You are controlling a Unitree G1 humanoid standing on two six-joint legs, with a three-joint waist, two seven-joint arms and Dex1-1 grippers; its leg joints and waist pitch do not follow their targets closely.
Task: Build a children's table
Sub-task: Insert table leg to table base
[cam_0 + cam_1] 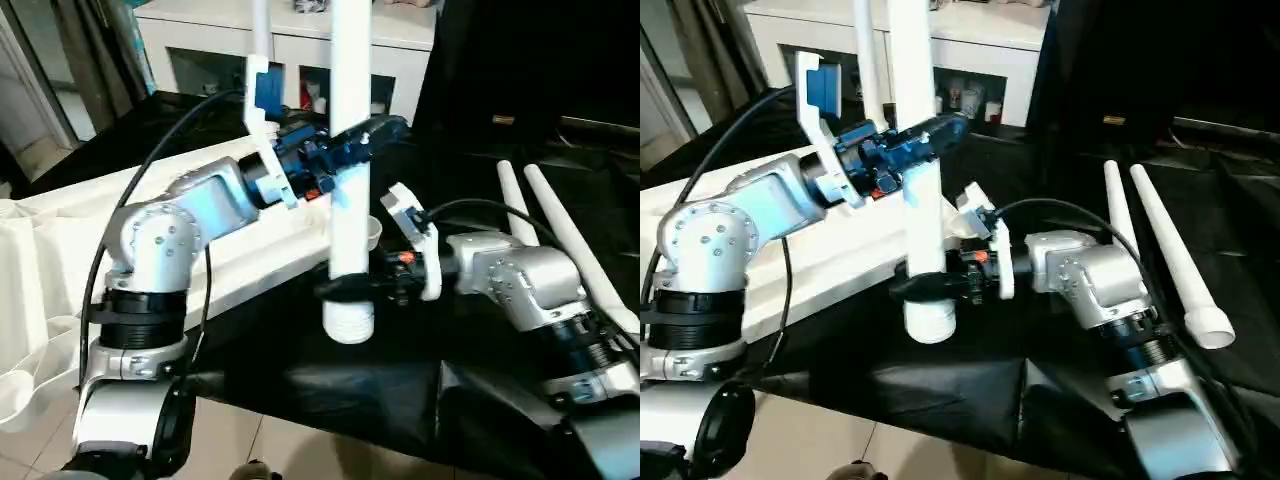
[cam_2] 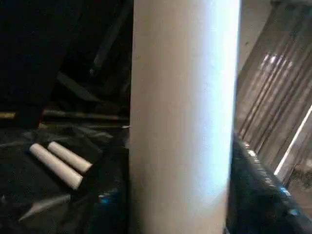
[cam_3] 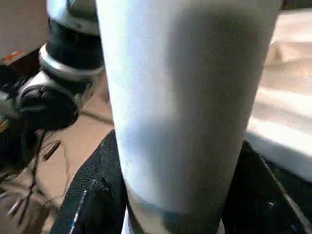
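I hold one long white tube leg (image 1: 350,60) of the children's table upright over the black cloth, its ribbed end (image 1: 348,320) pointing down. My left gripper (image 1: 352,145) is partly open around the leg's middle. My right gripper (image 1: 347,288) grips the same leg lower down, just above the ribbed end, with a black finger on each side. The white table top (image 1: 255,262) lies flat under my left forearm. A second leg (image 1: 260,30) stands upright behind the left gripper. In both wrist views the held leg (image 2: 183,117) (image 3: 185,97) stands between the fingers.
Two loose white legs (image 1: 560,225) lie side by side on the black cloth (image 1: 330,400) to the right, beyond my right forearm. A white cabinet (image 1: 400,60) with glass-fronted compartments stands at the back. The moulded underside of the white table top shows at the far left.
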